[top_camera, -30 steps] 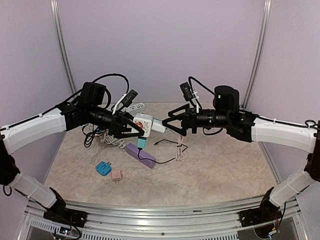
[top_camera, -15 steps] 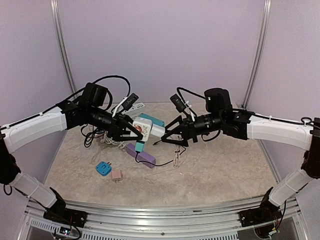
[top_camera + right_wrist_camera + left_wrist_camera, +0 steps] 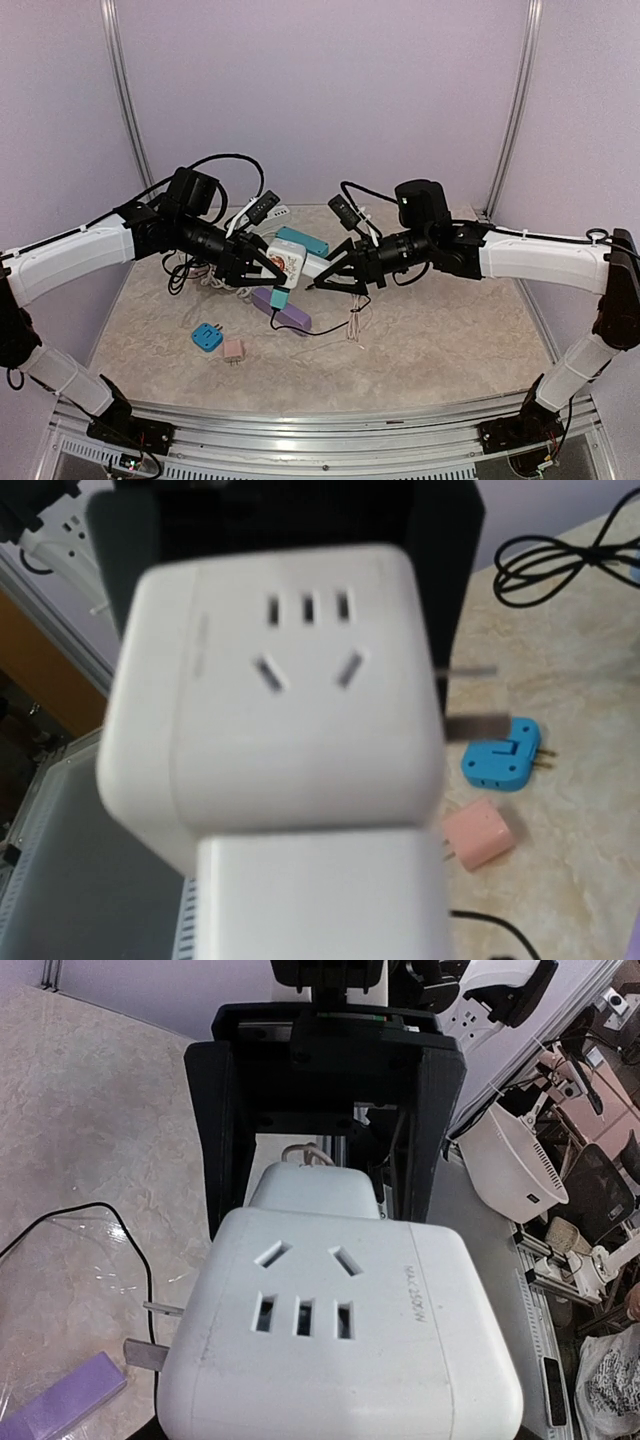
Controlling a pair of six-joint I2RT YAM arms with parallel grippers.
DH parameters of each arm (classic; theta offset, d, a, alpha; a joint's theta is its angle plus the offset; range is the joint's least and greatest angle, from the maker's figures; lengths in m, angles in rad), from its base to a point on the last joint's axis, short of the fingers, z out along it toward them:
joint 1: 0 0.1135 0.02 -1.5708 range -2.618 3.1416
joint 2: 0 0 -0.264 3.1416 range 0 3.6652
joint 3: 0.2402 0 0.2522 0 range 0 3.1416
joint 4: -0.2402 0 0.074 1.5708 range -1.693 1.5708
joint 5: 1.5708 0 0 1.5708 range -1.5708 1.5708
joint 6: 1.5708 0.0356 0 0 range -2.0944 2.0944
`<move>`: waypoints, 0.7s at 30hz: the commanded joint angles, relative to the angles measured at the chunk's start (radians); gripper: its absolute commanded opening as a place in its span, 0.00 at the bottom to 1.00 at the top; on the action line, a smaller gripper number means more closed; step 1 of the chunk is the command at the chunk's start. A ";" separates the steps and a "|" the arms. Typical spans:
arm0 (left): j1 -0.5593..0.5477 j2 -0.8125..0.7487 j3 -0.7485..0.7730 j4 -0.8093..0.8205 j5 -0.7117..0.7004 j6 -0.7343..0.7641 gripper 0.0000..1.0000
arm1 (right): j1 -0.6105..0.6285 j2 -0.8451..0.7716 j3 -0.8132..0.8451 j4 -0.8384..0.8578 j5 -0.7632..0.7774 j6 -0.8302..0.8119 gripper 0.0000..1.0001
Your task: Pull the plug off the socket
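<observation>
My left gripper (image 3: 268, 266) is shut on a white cube socket (image 3: 286, 259), holding it above the table. A white plug (image 3: 316, 265) sticks out of the socket's right face. A teal plug sits in its underside (image 3: 279, 294). My right gripper (image 3: 322, 272) is open, one black finger (image 3: 225, 1130) on each side of the white plug (image 3: 315, 1192), close to it. In the right wrist view the white plug (image 3: 320, 900) fills the bottom, hiding my fingers, with the socket (image 3: 280, 700) just beyond it.
A purple power strip (image 3: 283, 311) lies under the socket with a thin black cable (image 3: 345, 300) running right. A blue plug (image 3: 207, 337) and a pink plug (image 3: 233, 349) lie loose at front left. A white strip (image 3: 268, 213) and coiled cables (image 3: 190, 270) sit behind.
My right gripper has moved left up to the socket and its jaws have narrowed around the white plug. The left gripper has kept hold of the socket, almost still.
</observation>
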 commanded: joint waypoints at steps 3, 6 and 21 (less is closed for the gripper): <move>-0.013 0.013 0.051 0.012 0.049 0.024 0.15 | 0.008 0.004 0.034 0.000 -0.014 -0.015 0.69; -0.015 0.015 0.051 0.011 0.057 0.023 0.15 | 0.009 0.018 0.043 -0.002 -0.026 -0.014 0.55; -0.035 0.043 0.075 -0.049 0.055 0.057 0.14 | 0.008 0.025 0.051 -0.017 -0.061 -0.018 0.06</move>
